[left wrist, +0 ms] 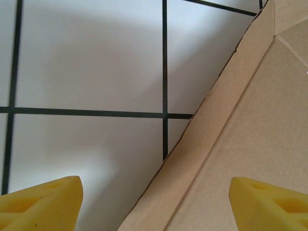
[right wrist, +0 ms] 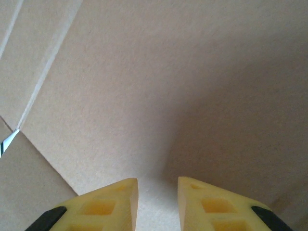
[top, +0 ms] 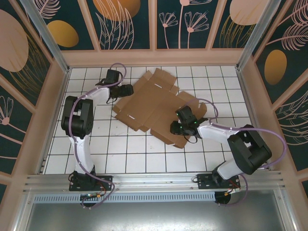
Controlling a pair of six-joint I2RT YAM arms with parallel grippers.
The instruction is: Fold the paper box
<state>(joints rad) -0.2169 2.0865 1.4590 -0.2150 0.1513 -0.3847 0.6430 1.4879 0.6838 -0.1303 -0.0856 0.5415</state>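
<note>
Brown corrugated cardboard: we judge the paper box (top: 154,103) light, stiff, bending only at its creases, best taken by flap edges. It lies unfolded mid-far on the tiled counter (top: 120,159). Left claw (left wrist: 155,185) wide, straddling its left edge. Right claw (right wrist: 157,185) narrow over the near-right flap; pinching or not, we cannot tell. No print or labels.

You have a white tiled tabletop (top: 144,161) ruled with black grid lines. Around it you see dark wall panels (top: 127,24) printed with pale leaves and orange discs, and an aluminium rail (top: 154,182) runs along its near edge.
</note>
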